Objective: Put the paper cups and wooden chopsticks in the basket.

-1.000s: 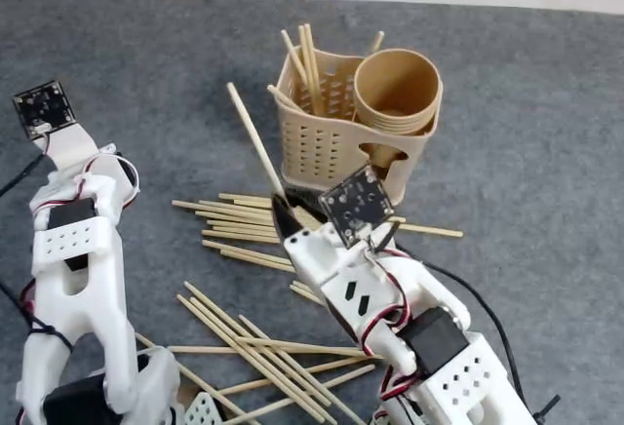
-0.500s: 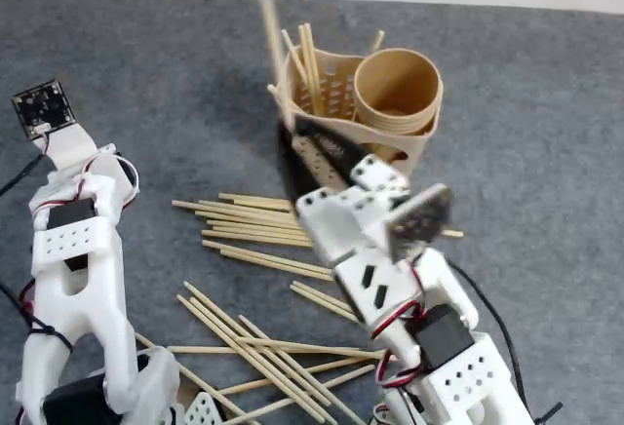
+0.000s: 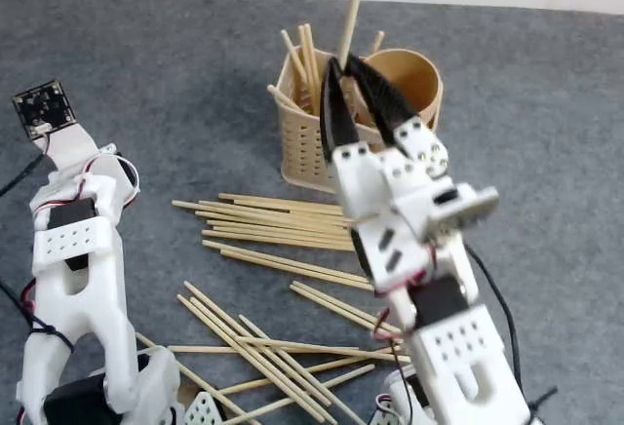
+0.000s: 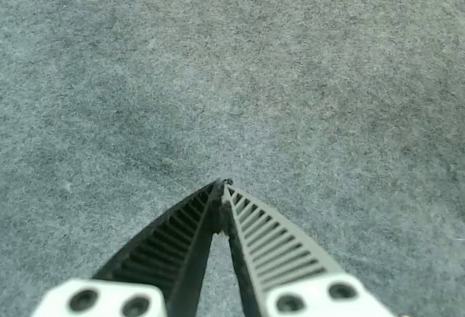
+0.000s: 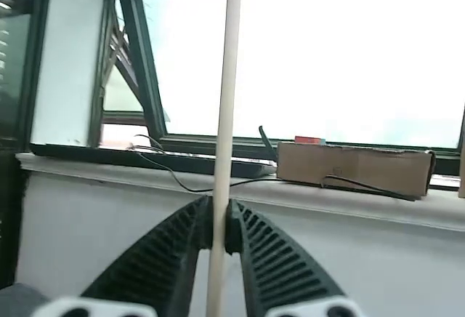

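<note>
Right wrist view: right jaws clamp a wooden chopstick (image 5: 231, 77), while in the left wrist view left jaws are pressed together.

A tan perforated plastic basket (image 3: 307, 152) stands at 12 o'clock on the grey counter (image 3: 546, 172), tan paper cups (image 3: 424, 69) inside. Loose wooden chopsticks (image 3: 258, 220) lie at its 6 o'clock.

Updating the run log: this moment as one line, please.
right gripper: shut on chopstick, upright by basket | left gripper: shut, empty | paper cups: in basket | loose chopsticks: on table
</note>
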Action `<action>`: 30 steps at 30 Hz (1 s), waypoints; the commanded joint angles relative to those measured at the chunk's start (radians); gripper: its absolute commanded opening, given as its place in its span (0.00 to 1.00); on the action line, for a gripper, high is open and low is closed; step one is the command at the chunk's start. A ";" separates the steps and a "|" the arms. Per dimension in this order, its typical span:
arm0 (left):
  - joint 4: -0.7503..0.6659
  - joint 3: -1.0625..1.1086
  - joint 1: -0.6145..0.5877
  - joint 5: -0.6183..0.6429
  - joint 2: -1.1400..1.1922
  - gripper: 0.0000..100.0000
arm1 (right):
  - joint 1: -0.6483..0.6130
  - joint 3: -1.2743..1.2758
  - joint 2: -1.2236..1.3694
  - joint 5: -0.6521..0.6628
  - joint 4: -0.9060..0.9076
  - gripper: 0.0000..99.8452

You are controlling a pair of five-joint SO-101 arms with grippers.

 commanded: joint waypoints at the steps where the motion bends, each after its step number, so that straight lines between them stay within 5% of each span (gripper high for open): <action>1: -0.018 -0.005 -0.015 0.003 -0.028 0.01 | 0.036 -0.136 0.171 -0.006 -0.073 0.01; 13: -0.018 -0.005 -0.015 0.003 -0.028 0.01 | 0.039 -0.252 0.524 -0.005 -0.137 0.01; 20: -0.018 -0.005 -0.015 0.003 -0.028 0.01 | 0.038 -0.252 0.536 -0.005 -0.130 0.02; 24: -0.018 -0.005 -0.015 0.003 -0.028 0.01 | 0.038 -0.249 0.542 -0.005 -0.117 0.11; 30: -0.018 -0.005 -0.015 0.003 -0.028 0.01 | 0.035 -0.257 0.481 -0.005 0.059 0.11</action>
